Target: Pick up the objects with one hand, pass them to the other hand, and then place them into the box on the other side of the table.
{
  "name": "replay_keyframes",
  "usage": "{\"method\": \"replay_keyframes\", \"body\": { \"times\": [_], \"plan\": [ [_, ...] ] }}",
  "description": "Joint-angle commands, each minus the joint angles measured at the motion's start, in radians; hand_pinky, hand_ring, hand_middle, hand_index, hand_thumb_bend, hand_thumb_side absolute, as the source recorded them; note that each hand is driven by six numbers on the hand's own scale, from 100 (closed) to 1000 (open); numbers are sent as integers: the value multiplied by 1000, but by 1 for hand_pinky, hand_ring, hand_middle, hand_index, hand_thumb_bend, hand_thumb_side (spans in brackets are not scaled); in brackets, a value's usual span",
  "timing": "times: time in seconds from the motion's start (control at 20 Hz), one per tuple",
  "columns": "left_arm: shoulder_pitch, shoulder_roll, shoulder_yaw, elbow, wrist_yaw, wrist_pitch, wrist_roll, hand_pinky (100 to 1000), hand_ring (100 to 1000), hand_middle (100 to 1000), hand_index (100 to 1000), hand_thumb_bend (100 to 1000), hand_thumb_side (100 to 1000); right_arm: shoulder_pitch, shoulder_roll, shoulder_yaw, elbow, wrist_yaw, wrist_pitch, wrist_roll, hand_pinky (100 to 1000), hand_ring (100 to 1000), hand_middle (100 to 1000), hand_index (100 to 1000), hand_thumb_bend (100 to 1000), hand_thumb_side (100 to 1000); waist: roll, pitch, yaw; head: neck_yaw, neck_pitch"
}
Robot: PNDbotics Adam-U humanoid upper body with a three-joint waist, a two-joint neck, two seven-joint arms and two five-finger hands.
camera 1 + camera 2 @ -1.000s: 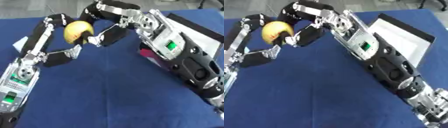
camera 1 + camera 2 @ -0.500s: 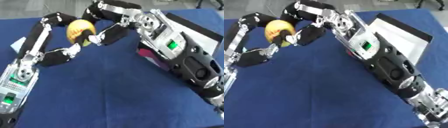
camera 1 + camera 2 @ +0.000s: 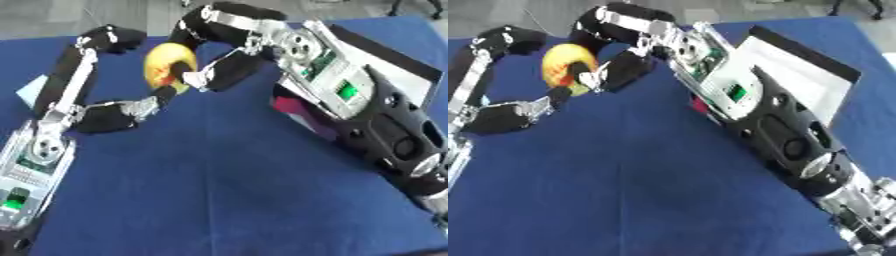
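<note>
Fruit: round yellow fruit with a red blush (image 3: 168, 64), held above the blue desk (image 3: 227, 190) mid-handover.
Left hand (image 3: 105, 112): opened, letting go of it.
Right hand (image 3: 223, 75): fingers closed on it.

The tablecloth (image 3: 219, 190) is deep blue and plain. On it, the box (image 3: 798, 82) shows a black rim around a white inside. The fruit (image 3: 166, 65) is yellow with a reddish blush. Both hands, left hand (image 3: 114, 112) and right hand (image 3: 223, 75), are black with silver joints; green lights glow on the right forearm (image 3: 346, 92).
</note>
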Motion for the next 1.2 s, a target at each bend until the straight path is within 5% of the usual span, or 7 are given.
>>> {"method": "replay_keyframes", "body": {
  "times": [0.05, 0.35, 0.4, 1.2],
  "plan": [
    [6, 34, 18, -6, -4, 1, 13, 781, 743, 696, 806, 533, 568, -5, -33, -28, -11, -10, 6, -13, 871, 620, 487, 562, 100, 100, 4, -32, -5, -4, 5],
    [49, 59, 32, 24, -5, 18, 45, 776, 738, 687, 797, 468, 590, 19, -75, -65, -30, -46, 23, -48, 872, 621, 490, 565, 100, 100, 8, -39, -24, -13, 10],
    [52, 60, 32, 26, -5, 20, 49, 774, 736, 683, 793, 397, 563, 22, -80, -67, -34, -51, 26, -51, 872, 622, 497, 573, 100, 100, 8, -40, -25, -14, 10],
    [88, 101, 62, 31, -3, 57, 80, 778, 737, 686, 783, 303, 543, 223, -334, -260, 8, -105, 29, -237, 873, 629, 505, 581, 100, 100, 18, -48, -50, -62, 10]
  ]
}}
